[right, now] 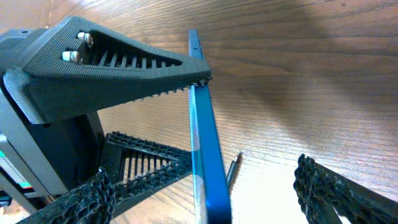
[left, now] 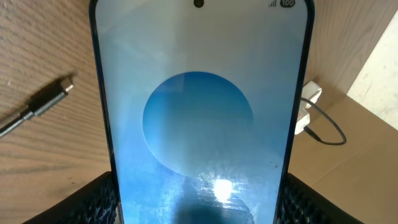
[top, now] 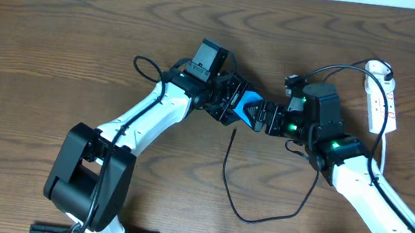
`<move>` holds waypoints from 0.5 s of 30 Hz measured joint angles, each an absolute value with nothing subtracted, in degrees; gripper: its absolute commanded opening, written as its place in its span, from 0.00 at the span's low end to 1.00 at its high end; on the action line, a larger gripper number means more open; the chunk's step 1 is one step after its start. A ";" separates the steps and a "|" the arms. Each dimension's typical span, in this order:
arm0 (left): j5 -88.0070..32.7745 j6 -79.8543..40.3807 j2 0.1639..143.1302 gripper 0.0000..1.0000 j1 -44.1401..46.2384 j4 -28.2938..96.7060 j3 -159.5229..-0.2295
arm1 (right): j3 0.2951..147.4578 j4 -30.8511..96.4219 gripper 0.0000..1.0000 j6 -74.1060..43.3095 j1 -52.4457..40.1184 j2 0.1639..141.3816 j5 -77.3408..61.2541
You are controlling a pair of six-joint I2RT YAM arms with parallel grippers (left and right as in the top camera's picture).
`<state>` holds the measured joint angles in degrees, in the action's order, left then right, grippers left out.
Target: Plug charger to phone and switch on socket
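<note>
My left gripper (top: 231, 106) is shut on the phone (top: 251, 106) and holds it tilted above the table. In the left wrist view the phone's blue screen (left: 199, 112) fills the frame between my left fingers (left: 198, 196). My right gripper (top: 273, 122) is open at the phone's free end. In the right wrist view its fingers (right: 199, 183) stand either side of the edge-on phone (right: 205, 155), apart from it. The charger (top: 226, 173) lies loose on the table, its connector tip (left: 53, 99) just below the phone (right: 231, 171). The socket (top: 382, 93) lies at the far right.
The charger's black cable loops across the near table and runs up behind my right arm to the socket, which also shows in the left wrist view (left: 309, 102). The socket's white lead (top: 384, 152) trails toward the near right. The wooden table (top: 58, 52) spreads to the left.
</note>
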<state>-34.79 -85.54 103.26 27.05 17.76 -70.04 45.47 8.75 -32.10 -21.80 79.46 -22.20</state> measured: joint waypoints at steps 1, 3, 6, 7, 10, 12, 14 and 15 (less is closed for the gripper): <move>-34.87 -85.76 103.26 0.07 27.18 17.74 -70.04 | 45.47 8.73 0.92 -32.12 -22.15 79.46 -21.93; -35.24 -85.97 103.26 0.07 27.59 17.76 -70.04 | 45.47 8.73 0.90 -32.14 -22.70 79.46 -21.47; -35.68 -86.39 103.26 0.07 28.18 17.76 -70.04 | 45.47 8.73 0.84 -32.45 -23.03 79.46 -20.86; -35.70 -86.63 103.26 0.07 28.38 17.76 -70.04 | 45.47 8.73 0.80 -32.38 -23.05 79.46 -20.71; -35.81 -86.87 103.26 0.07 28.73 17.76 -70.04 | 45.47 8.73 0.70 -32.53 -23.05 79.46 -20.47; -35.88 -87.02 103.26 0.07 28.80 17.76 -70.04 | 45.47 8.73 0.66 -32.73 -23.05 79.46 -20.29; -35.86 -87.05 103.26 0.07 28.77 17.76 -70.04 | 45.47 8.75 0.63 -32.80 -23.07 79.46 -20.10; -35.86 -87.05 103.26 0.07 28.77 17.76 -70.04 | 45.47 8.75 0.61 -32.80 -23.07 79.46 -20.05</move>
<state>-35.86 -87.05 103.26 28.77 17.76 -70.04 45.47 8.75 -32.80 -23.07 79.46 -20.05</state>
